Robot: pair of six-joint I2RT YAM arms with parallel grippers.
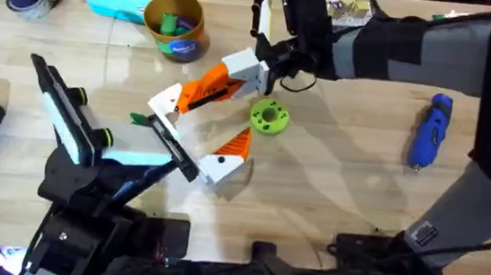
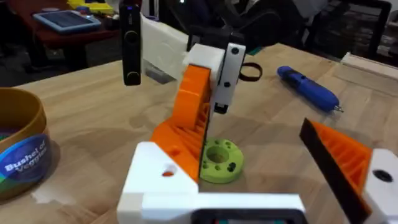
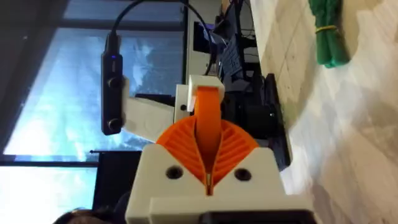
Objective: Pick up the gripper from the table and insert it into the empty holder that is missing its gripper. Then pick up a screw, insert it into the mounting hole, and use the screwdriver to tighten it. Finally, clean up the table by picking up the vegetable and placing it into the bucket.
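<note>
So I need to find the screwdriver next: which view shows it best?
The overhead view: the blue screwdriver lies whole on bare table at the right, untouched. The left wrist view shows it farther off, also whole. In the right wrist view I cannot make it out.

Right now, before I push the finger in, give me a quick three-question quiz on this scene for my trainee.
1. True or false: the screwdriver lies flat on the table with nothing gripping it.
2. Which holds the gripper by its orange part? A) left hand B) right hand C) nothing, it lies loose
3. What colour is the label on the bucket?

Key: 1 true; 2 B; 3 blue.
</note>
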